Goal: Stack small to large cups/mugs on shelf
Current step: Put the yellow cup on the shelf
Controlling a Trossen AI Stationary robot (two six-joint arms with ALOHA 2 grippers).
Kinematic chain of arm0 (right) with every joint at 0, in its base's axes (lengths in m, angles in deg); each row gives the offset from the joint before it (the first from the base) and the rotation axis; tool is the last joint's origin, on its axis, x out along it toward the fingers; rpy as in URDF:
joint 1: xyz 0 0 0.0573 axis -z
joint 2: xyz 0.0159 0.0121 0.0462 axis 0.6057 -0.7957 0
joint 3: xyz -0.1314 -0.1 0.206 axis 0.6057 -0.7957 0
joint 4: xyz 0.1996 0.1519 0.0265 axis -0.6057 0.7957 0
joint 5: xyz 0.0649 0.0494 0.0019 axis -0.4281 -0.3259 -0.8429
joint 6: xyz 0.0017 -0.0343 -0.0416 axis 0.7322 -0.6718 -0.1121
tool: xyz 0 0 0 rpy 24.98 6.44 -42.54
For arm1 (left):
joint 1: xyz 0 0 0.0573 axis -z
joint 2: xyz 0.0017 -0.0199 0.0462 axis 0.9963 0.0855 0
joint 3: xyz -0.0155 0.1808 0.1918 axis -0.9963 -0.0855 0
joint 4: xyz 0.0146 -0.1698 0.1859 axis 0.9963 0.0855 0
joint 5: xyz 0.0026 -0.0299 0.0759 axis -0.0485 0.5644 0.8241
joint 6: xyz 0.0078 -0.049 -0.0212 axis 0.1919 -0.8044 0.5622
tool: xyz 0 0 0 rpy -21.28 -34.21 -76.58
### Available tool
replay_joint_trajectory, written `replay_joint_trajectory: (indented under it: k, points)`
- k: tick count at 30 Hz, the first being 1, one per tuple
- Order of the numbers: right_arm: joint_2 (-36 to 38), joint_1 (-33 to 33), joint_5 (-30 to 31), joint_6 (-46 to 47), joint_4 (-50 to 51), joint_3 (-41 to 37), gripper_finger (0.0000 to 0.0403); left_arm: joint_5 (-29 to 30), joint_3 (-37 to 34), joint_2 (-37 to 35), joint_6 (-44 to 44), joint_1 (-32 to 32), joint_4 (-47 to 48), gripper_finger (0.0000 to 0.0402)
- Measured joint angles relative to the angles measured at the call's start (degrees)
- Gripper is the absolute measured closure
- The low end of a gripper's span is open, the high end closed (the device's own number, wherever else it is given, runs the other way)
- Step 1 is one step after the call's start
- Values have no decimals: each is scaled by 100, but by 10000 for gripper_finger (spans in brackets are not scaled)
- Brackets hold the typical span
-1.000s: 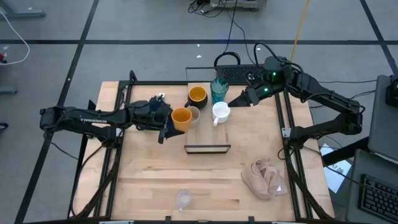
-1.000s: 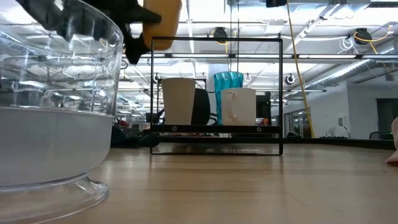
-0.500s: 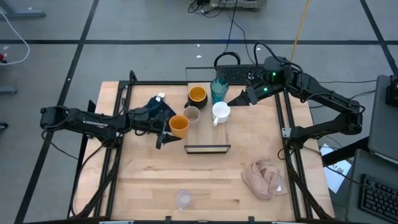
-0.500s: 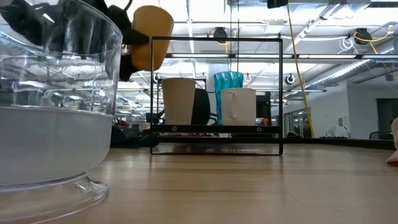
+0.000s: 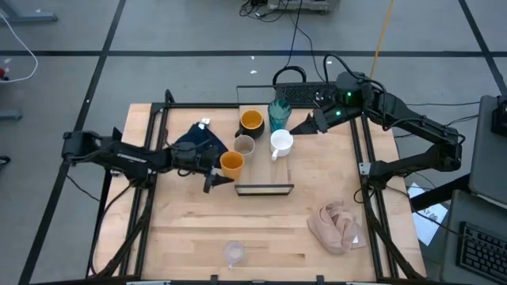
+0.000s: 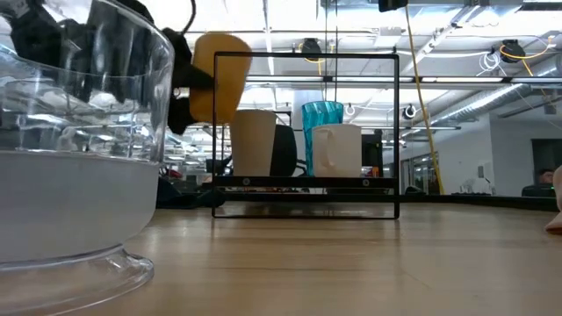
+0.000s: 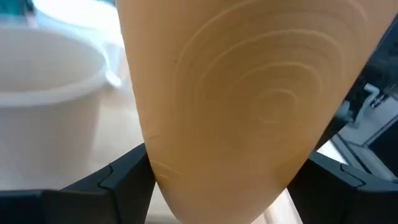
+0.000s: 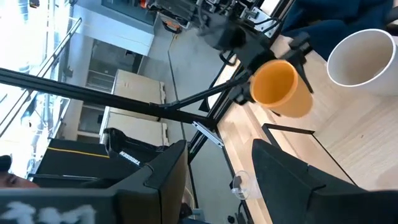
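Orange cup (image 5: 231, 164), gripped by the left claw (image 5: 212, 169), hung beside the shelf (image 5: 264, 188); level it, then lower gently. Right claw (image 5: 307, 124) stood empty, part-open.

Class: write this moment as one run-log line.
left end effector: holding orange cup beside shelf | right end effector: waiting to right of shelf

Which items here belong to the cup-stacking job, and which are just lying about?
Job:
- small orange cup, held in left pincer
- small grey-beige cup
- black mug
- teal tumbler
- white mug
- small clear glass
- shelf

Lying about:
- pink-beige cloth
- dark navy cloth
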Motion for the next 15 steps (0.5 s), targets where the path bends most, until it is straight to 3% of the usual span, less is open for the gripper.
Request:
replay_joint_trajectory:
  k: [4, 15]
  points:
    - [0, -2, 1, 30, -19, 0, 232, 57, 0, 496, -138, 130, -590, 96]
    - [-2, -4, 1, 15, -17, 0, 232, 375, 0, 1111, -142, 263, -962, 99]
